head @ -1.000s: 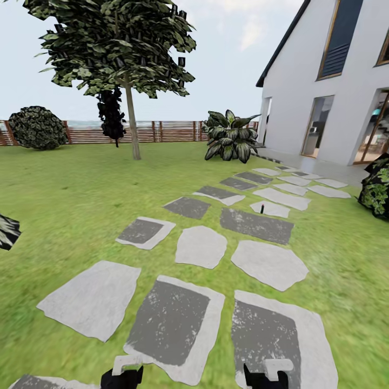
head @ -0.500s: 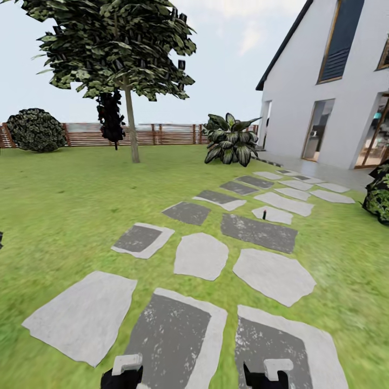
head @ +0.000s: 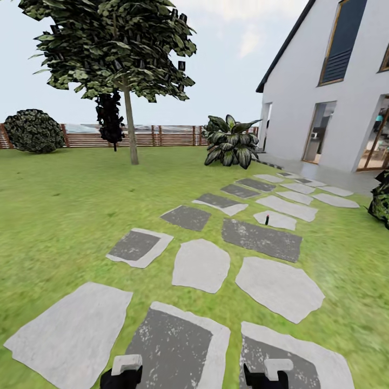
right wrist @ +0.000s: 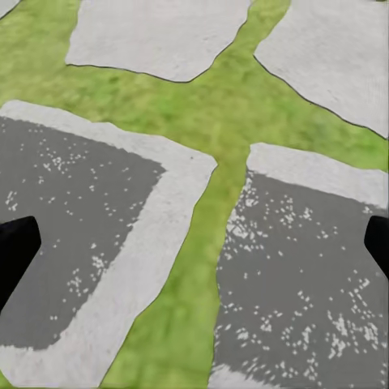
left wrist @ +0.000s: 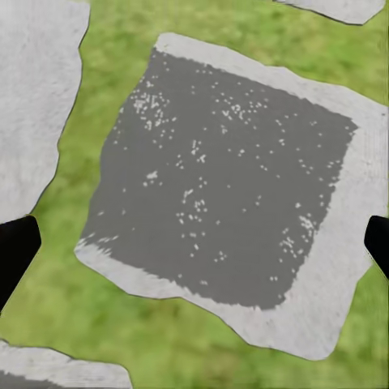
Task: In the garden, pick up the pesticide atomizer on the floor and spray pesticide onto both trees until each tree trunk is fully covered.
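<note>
- The left gripper (head: 122, 373) shows at the low edge of the head view, cut off by the frame: a pale block on a dark body, held low and pointing down at the ground. In the left wrist view its two dark fingertips (left wrist: 14, 258) stand at opposite edges of the picture, wide apart, with nothing between them.
- Under the left gripper lies a paving slab (left wrist: 223, 194), dark grey in the middle with white specks and a pale grey border. Its outline is an uneven four-sided shape.
- Far to the left, a round dark bush (head: 33, 131) stands before the wooden fence (head: 162, 135) of brown horizontal slats.
- One tree (head: 113, 46) with dark, dense foliage rises from the lawn (head: 59, 210). Its trunk (head: 130, 129) is thin, pale and slightly leaning.
- A dark narrow plant (head: 109, 116) hangs just beside this trunk; I cannot tell its form.
- The stone path (head: 201, 266) runs through the middle to the house, mixing pale irregular slabs and dark rectangular ones, with blurry green grass between.
- A broad-leaved plant (head: 231, 141) stands near the corner of the white house (head: 324, 86).
- The pesticide atomizer (head: 266, 220) is a very small dark upright thing with a red top, on a pale slab far ahead, well apart from both grippers. Its label is too small to see.
- The right gripper (head: 265, 374) is held low like the left one and is also cut off. Its dark fingertips (right wrist: 16, 247) are spread wide and hold nothing, above two dark speckled slabs.
- At the right edge a leafy bush (head: 380, 199) is partly cut off.
</note>
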Motion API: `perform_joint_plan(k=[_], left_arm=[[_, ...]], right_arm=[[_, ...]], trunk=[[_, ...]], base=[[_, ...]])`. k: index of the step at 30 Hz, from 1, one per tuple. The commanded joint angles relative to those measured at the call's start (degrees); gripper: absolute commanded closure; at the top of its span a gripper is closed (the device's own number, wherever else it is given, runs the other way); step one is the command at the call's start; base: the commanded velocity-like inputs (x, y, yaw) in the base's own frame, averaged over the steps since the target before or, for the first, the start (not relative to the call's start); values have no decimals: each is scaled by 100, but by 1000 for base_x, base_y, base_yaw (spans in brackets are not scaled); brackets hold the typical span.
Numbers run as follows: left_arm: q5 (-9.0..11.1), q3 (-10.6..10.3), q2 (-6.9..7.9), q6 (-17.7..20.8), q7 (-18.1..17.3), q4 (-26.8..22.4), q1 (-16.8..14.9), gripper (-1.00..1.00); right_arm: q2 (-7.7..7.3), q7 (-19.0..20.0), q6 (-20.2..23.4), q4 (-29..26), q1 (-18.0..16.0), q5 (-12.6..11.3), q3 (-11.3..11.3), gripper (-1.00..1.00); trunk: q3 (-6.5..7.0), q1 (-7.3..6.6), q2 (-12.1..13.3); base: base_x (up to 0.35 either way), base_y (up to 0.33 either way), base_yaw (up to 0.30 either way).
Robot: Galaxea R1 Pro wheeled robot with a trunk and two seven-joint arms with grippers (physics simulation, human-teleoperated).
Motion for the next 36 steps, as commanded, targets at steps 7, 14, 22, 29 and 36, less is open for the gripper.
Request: perform_joint_plan(k=[7, 14, 22, 29, 36], left_arm=[[0, 0, 0, -1, 0, 0, 1, -100], [0, 0, 0, -1, 0, 0, 2, -100], [0, 0, 0, -2, 0, 0, 2, -100], [0, 0, 0, -2, 0, 0, 2, -100], [0, -8, 0, -2, 0, 0, 3, -100]], right_arm=[[0, 0, 2, -5, -1, -2, 0, -100], [0, 0, 8, -5, -1, -1, 0, -100], [5, -7, 9, -5, -1, -2, 0, -100], [6, -8, 1, -7, -1, -3, 0, -100], [2, -3, 0, -14, 1, -8, 0, -100]], trunk=[[0, 0, 0], [0, 0, 0], [0, 0, 0], [0, 0, 0], [6, 0, 0]], base=[[340, 0, 0], [340, 0, 0], [340, 0, 0], [340, 0, 0], [340, 0, -34]])
